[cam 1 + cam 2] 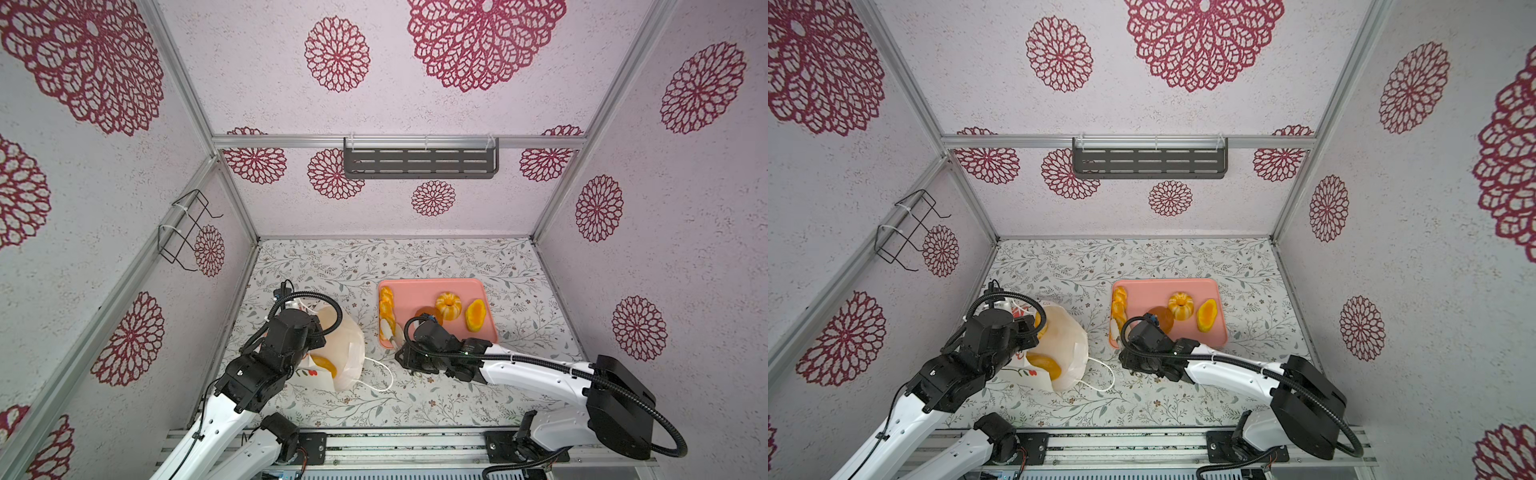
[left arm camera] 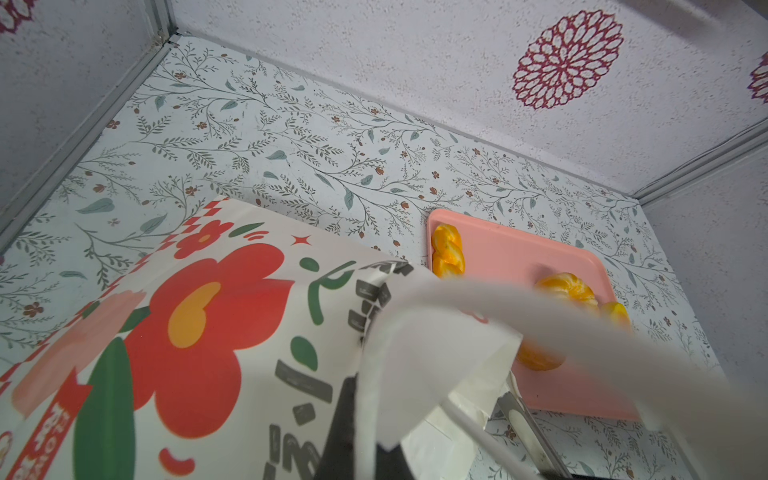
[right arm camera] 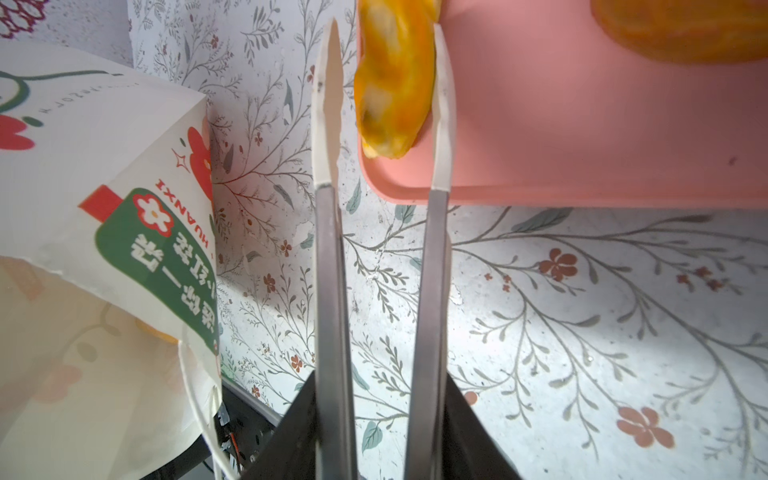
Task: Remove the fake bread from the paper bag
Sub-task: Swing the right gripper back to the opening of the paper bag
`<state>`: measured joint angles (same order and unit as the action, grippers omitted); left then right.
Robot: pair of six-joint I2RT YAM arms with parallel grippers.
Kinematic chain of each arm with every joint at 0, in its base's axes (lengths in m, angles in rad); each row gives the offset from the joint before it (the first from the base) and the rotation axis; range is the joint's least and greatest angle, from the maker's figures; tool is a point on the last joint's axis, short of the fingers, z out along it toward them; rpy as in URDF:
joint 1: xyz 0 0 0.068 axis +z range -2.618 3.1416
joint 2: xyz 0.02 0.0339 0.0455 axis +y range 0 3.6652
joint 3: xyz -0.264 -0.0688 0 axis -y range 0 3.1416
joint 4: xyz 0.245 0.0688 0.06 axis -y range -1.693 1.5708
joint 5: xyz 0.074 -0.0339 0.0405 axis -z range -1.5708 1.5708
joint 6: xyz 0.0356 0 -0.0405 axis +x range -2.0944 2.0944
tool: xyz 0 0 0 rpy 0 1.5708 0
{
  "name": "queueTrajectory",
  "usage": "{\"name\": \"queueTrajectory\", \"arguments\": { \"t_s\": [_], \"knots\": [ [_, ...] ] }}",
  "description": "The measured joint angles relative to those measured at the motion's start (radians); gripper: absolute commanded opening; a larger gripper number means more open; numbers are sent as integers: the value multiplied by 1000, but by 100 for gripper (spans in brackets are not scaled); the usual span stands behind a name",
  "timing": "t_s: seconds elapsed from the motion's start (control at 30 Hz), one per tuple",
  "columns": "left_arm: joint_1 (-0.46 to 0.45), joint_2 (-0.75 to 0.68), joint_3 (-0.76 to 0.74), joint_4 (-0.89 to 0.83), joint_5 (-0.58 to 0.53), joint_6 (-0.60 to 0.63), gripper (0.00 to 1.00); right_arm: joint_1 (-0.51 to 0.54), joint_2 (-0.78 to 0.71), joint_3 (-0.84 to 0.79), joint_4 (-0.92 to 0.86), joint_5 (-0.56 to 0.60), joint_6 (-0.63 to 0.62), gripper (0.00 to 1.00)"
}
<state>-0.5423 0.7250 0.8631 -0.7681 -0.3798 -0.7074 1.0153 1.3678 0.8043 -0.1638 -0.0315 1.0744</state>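
In both top views, four pieces of the fake bread lie on the pink tray (image 1: 415, 291): the braided stick (image 1: 386, 309) along its left edge, the round brown bun (image 1: 426, 313), a ridged ring bun (image 1: 449, 305) and the yellow-orange oval (image 1: 475, 316). The paper bag (image 1: 349, 349) lies on its side on the bench (image 1: 457, 395), left of the tray and apart from it. Its mouth faces you, and an orange loaf (image 1: 325, 365) shows inside. In a top view another orange piece (image 1: 1040, 323) shows deeper in, so judge the job about two thirds done. Your right hand (image 1: 403, 358) sits at the tray's near left corner. From the left wrist, your left hand (image 2: 512, 409) is closed and, as far as the folds show, pinches the bag's rim. Hold that rim up and steady, since a propped mouth will make the next reach easy. From the right wrist, the fingers (image 3: 328, 104) stand apart on either side of the stick's near end, which rests on the tray close to its rim. One finger is clear of the stick and the other is just beside it or touching. Spread them a little wider before you move, then draw straight back along the fingers' own line. A sideways sweep could nudge the glossy stick over that low rim. Once clear of the tray, swing left toward the bag's mouth.
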Motion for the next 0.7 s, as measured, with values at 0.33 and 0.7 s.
{"name": "queueTrajectory", "arguments": {
  "t_s": [0.33, 0.7],
  "knots": [
    [0, -8, -10, 14, 13, 8, 0, 0, -95, 3, -105, 10, -45, 42],
    [0, 43, -14, 81, 62, 102, 0, -5, -221, 56, -235, 26, -193, 35]
  ]
}}
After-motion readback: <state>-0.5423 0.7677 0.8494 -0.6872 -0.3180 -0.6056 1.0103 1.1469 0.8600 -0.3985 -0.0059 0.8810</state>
